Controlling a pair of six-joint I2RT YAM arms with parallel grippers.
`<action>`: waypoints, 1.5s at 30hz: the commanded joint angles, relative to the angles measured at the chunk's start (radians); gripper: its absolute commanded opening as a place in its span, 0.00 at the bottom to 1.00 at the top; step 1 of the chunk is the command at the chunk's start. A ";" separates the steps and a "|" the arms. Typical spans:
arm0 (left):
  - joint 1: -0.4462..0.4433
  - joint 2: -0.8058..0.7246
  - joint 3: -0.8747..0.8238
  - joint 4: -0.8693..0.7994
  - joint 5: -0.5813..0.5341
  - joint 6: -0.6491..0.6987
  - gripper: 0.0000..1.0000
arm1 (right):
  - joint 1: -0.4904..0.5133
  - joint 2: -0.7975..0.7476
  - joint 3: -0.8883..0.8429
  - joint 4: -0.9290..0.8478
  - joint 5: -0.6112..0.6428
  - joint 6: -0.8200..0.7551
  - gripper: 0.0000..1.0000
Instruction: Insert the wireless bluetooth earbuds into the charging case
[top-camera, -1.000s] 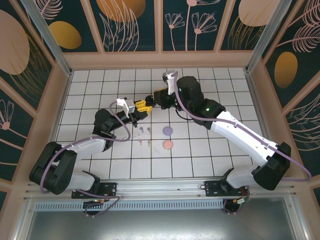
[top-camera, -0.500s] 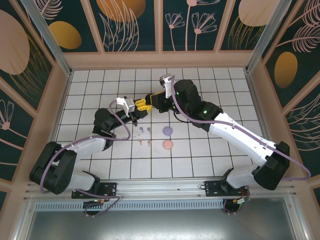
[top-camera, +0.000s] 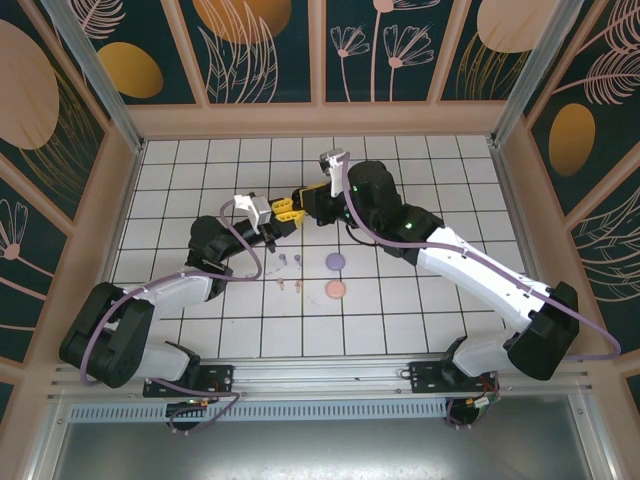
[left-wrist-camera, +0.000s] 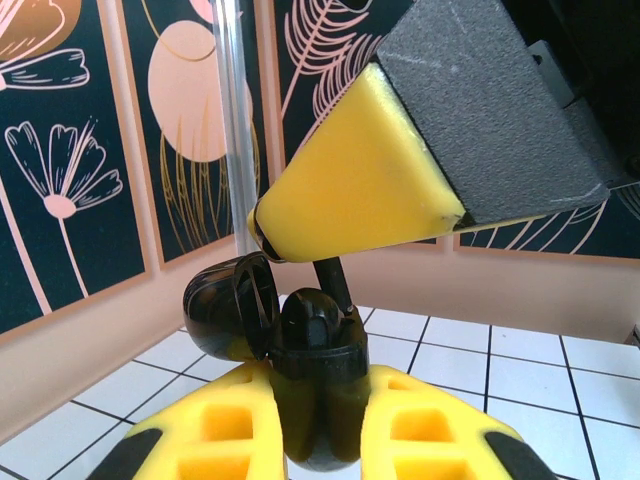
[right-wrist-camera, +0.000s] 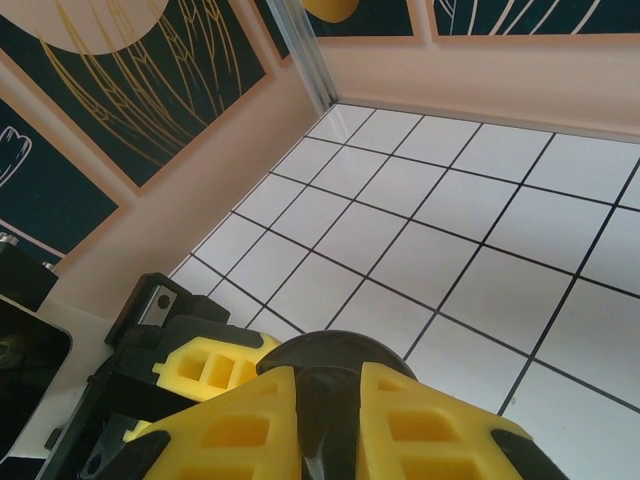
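**Top external:** high above and behind the arm bases (top-camera: 190, 380), looking down over the whole tiled floor (top-camera: 200, 330).
**Left wrist:** close behind the left gripper (left-wrist-camera: 315, 400), low, looking level across to the wall panels (left-wrist-camera: 80, 150).
**Right wrist:** close behind the right gripper (right-wrist-camera: 325, 410), tilted down toward the far left corner.
**Shared by both wrist views:** the meeting fingertips, with the black case (left-wrist-camera: 230, 300) and black earbud (left-wrist-camera: 335, 285).

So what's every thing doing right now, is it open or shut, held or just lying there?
black charging case, lid open, held
black earbud, partly in the black case, stem up
left pincer, shut on the black case
right pincer, partly open around the black earbud's stem
lilac earbuds, lying loose
pink earbuds, lying loose
lilac case, lying flat, looks shut
pink case, lying flat, looks shut
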 joint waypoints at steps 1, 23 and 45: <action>-0.006 -0.006 0.030 0.050 0.005 0.001 0.00 | 0.021 0.010 -0.034 -0.005 -0.001 0.005 0.17; -0.006 -0.019 0.028 0.070 -0.020 -0.006 0.00 | 0.022 -0.049 -0.110 0.001 0.022 0.021 0.16; -0.019 -0.024 0.032 0.115 0.052 -0.031 0.00 | 0.001 -0.025 -0.102 0.113 0.030 0.074 0.15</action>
